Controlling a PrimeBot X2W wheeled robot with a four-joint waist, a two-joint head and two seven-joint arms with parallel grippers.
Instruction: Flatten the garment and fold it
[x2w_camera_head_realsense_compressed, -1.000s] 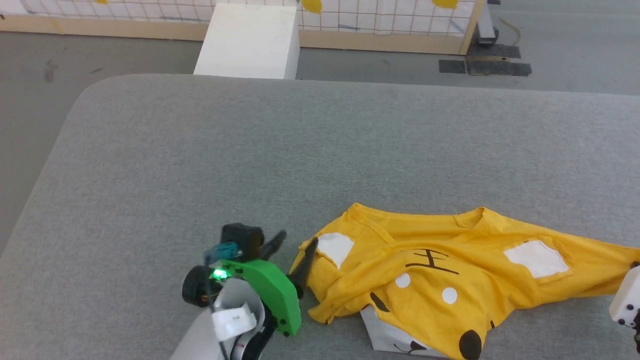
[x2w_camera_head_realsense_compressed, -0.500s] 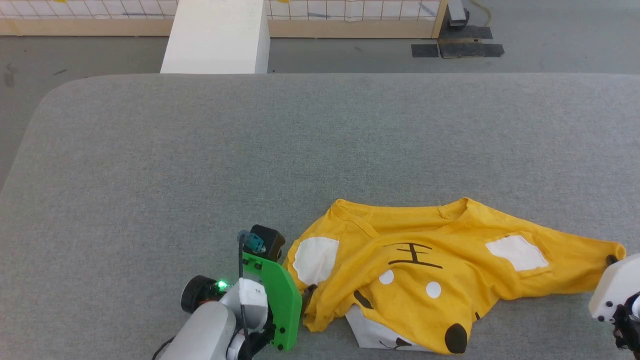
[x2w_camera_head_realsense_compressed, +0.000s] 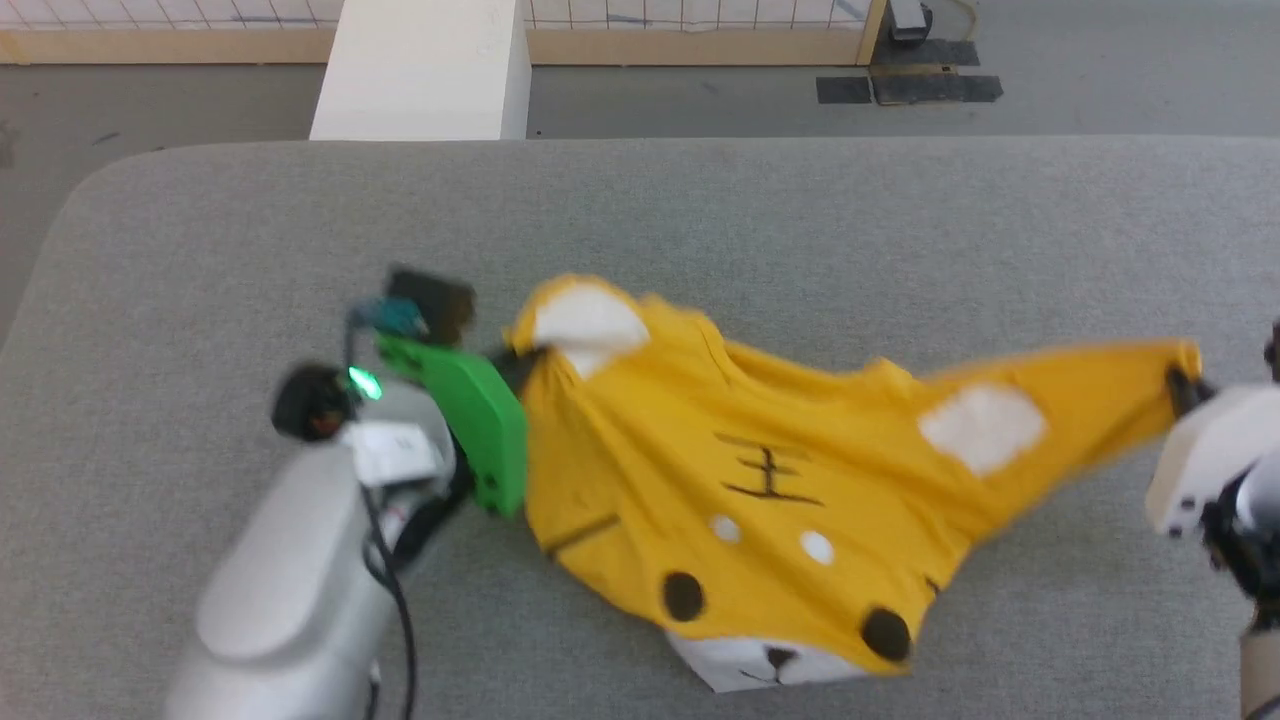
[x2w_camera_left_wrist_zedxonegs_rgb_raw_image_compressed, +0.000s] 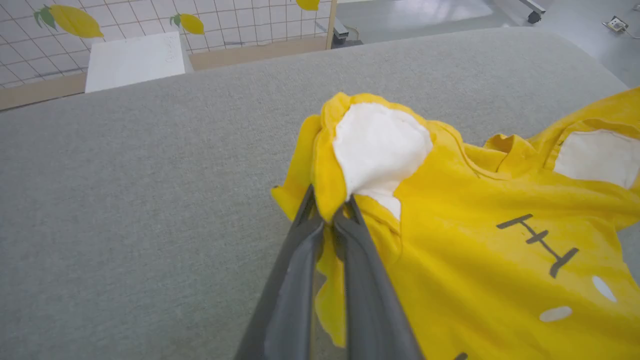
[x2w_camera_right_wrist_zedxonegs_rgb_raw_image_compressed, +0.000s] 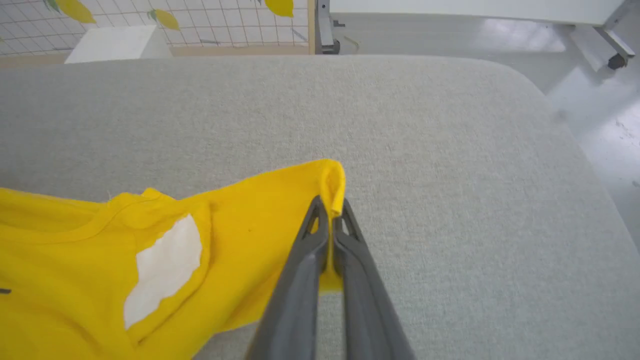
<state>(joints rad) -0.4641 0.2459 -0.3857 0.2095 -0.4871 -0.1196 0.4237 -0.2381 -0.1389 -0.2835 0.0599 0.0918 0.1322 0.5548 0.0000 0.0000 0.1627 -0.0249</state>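
Observation:
The garment (x2w_camera_head_realsense_compressed: 760, 500) is a bright yellow T-shirt with a cartoon animal face, stretched between both grippers above the grey table (x2w_camera_head_realsense_compressed: 700, 220), face side up. My left gripper (x2w_camera_head_realsense_compressed: 515, 365) is shut on the garment's left sleeve by its white patch (x2w_camera_left_wrist_zedxonegs_rgb_raw_image_compressed: 380, 145); the left gripper (x2w_camera_left_wrist_zedxonegs_rgb_raw_image_compressed: 330, 212) pinches yellow cloth between its dark fingers. My right gripper (x2w_camera_head_realsense_compressed: 1180, 385) is shut on the hem of the right sleeve (x2w_camera_right_wrist_zedxonegs_rgb_raw_image_compressed: 332, 185), the right gripper (x2w_camera_right_wrist_zedxonegs_rgb_raw_image_compressed: 330, 210) squeezing a fold of it. The garment's white muzzle (x2w_camera_head_realsense_compressed: 760, 665) hangs toward the near edge.
A white box (x2w_camera_head_realsense_compressed: 425, 70) stands on the floor beyond the table's far edge. A gridded panel with a wooden frame (x2w_camera_head_realsense_compressed: 700, 40) runs behind it. Bare grey table surface (x2w_camera_head_realsense_compressed: 250, 250) spreads left of the garment and behind it.
My left gripper closed on the left sleeve and lifted it up and away from me. The right sleeve rose too, so the crumpled garment is now pulled out wide.

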